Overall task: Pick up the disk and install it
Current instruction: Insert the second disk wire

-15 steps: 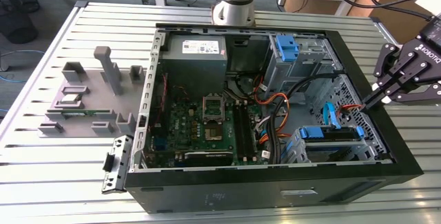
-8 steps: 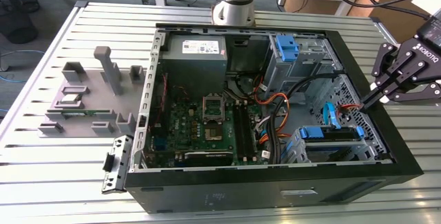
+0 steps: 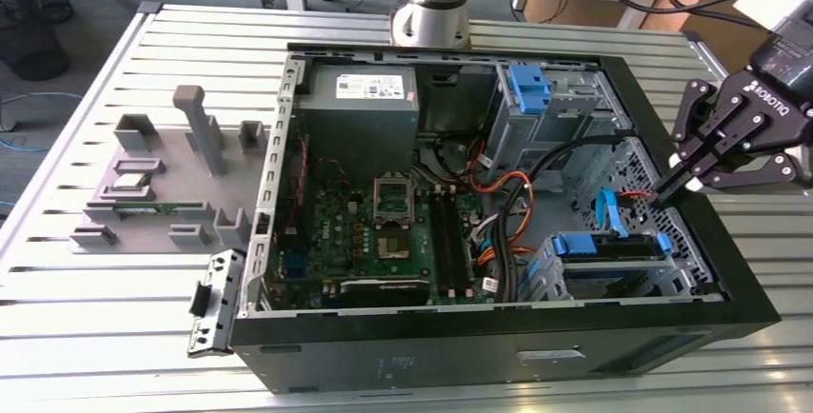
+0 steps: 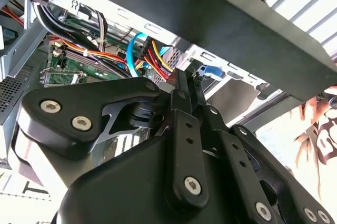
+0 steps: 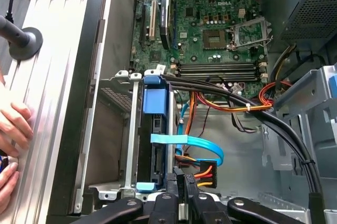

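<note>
Pincer [image 3: 665, 194] fingers closed on a power cable, at the case's [image 3: 749, 299] inner edge just beside the seated disk [image 5: 156, 145].

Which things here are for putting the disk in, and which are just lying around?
For the job:
- the disk, sitting in the drive cage
- the gripper, right by that cage
- the computer case

Just lying about:
- grey plastic holders on the table
- power supply
- a person's hand resting on the table
</note>
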